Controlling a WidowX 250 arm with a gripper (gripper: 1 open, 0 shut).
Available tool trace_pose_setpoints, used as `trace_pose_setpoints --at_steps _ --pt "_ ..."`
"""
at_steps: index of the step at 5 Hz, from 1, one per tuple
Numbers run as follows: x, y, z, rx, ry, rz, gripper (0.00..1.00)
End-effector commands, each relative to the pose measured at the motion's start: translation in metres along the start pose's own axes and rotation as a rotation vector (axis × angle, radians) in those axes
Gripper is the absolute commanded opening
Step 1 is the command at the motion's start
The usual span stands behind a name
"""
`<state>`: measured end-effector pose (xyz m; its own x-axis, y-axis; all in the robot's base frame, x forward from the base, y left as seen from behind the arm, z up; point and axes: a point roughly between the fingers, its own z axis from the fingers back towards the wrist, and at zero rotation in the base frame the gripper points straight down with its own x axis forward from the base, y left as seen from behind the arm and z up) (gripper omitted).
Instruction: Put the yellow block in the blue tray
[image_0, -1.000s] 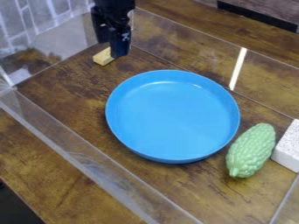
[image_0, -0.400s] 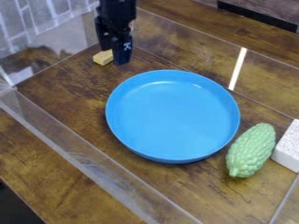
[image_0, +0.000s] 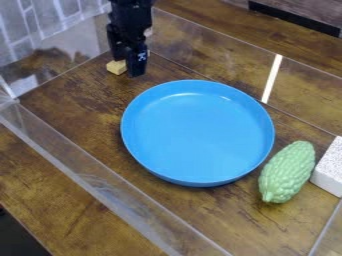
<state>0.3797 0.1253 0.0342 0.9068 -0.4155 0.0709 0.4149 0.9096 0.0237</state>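
Since the earlier frames, the gripper (image_0: 130, 62) has come down a bit at the far L of the table (image_0: 60, 100), and its dark fingers now cover more of the R end of the yellow block (image_0: 116, 68); approx. half a sec. ago more of that end showed. The block itself hasn't visibly shifted, nor has the blue tray (image_0: 198, 133). For the task, that reads as the final bit of the approach, i.e. pre-grasp, w/ the pick still to do & the place after it. Gripper's fingers are apart, nothing clamped. The block lies flat on the wood, beyond the tray's far L rim & outside it, just below the fingertips and a little to their L in view. Can't tell from this angle whether a finger touches it or whether the block sits btwn. them. Next move prob. needs a small alignment, then lower & close; if the fingers are off-centre, they could nudge the block away or catch only its end. The green bumpy thing (image_0: 287, 172) is well apart on the R, no issue for the pick.
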Motion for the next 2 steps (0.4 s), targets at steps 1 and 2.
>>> trace_pose_setpoints --at_steps 1,2 --pt "0.0061 0.0135 0.0161 0.042 -0.046 0.009 1.0" --pt "0.0069 0.0154 0.0115 0.039 -0.045 0.004 0.0"
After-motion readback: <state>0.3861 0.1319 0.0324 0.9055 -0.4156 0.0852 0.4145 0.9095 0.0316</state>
